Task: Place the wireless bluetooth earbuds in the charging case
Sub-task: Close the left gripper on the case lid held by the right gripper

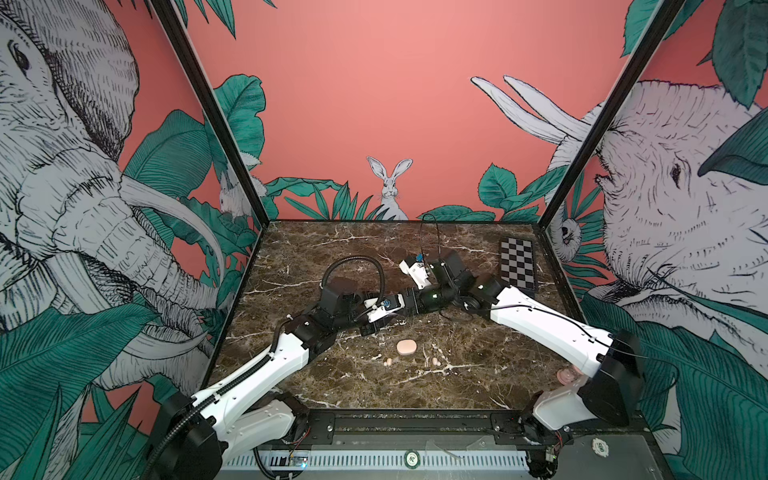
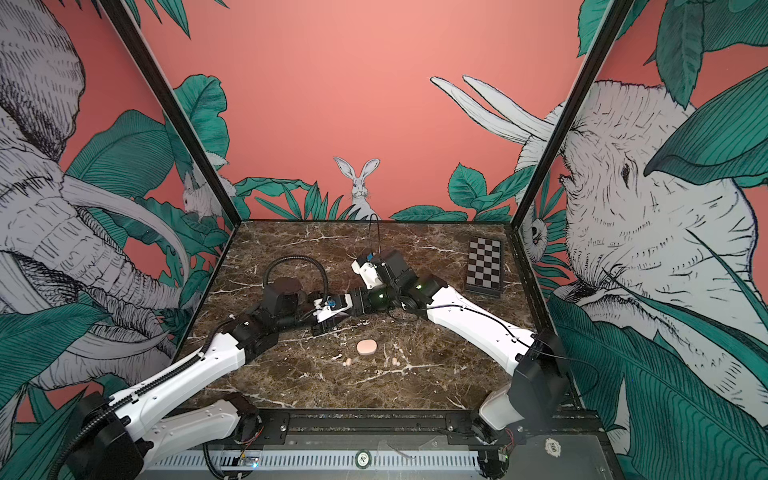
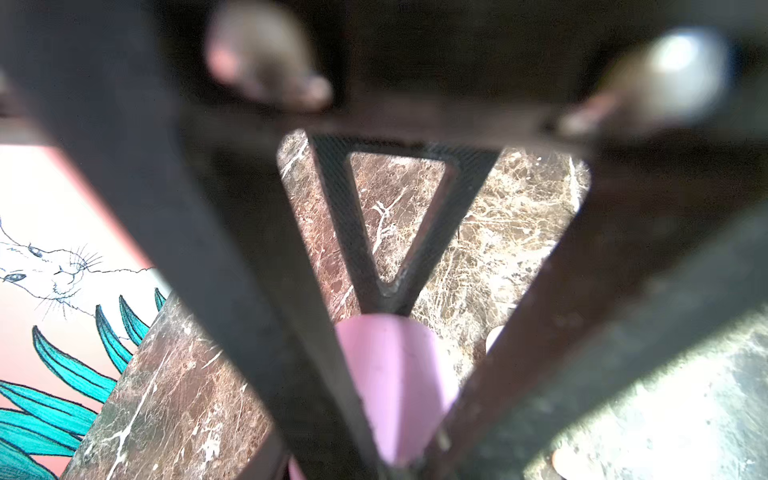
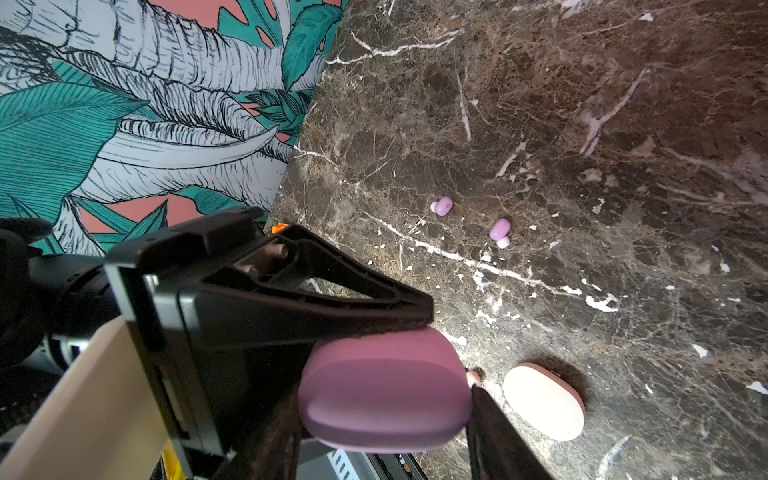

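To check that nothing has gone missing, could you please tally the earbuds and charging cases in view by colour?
lilac earbuds: 2
peach earbuds: 2
lilac charging case: 1
peach charging case: 1
Total: 6

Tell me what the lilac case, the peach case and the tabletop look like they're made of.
Lilac case: probably matte plastic; it looks smooth and rounded with a soft, even sheen.
Peach case: seemingly the same matte plastic, with no sharp glare.
Tabletop: brown marble look with white veins. Whether it is real stone or a printed laminate cannot be told.
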Controlling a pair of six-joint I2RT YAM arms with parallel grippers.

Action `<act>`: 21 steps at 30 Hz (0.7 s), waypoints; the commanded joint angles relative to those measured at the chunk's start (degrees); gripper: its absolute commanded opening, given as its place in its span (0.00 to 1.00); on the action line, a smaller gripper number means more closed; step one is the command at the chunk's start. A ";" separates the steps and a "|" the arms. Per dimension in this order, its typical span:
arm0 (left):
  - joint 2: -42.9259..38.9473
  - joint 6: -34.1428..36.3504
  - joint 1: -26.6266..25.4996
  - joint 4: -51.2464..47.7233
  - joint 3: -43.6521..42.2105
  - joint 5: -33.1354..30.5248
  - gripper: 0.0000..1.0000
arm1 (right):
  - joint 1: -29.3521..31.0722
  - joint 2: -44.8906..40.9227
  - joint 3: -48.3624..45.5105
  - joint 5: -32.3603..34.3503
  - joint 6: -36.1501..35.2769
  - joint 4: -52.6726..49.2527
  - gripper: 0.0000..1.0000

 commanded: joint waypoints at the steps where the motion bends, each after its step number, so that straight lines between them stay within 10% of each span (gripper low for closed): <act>1: -2.09 0.14 -0.31 2.04 -0.56 0.52 0.17 | 0.15 -0.86 -0.42 -1.42 1.44 2.15 0.00; 7: -2.13 -0.84 -0.31 3.67 -0.65 -1.41 0.00 | 0.19 -0.96 -0.53 -0.78 1.92 2.10 0.01; 21: -1.77 0.20 -0.31 3.96 -0.39 -2.11 0.00 | 0.09 -2.57 -1.42 -2.05 2.04 4.01 0.53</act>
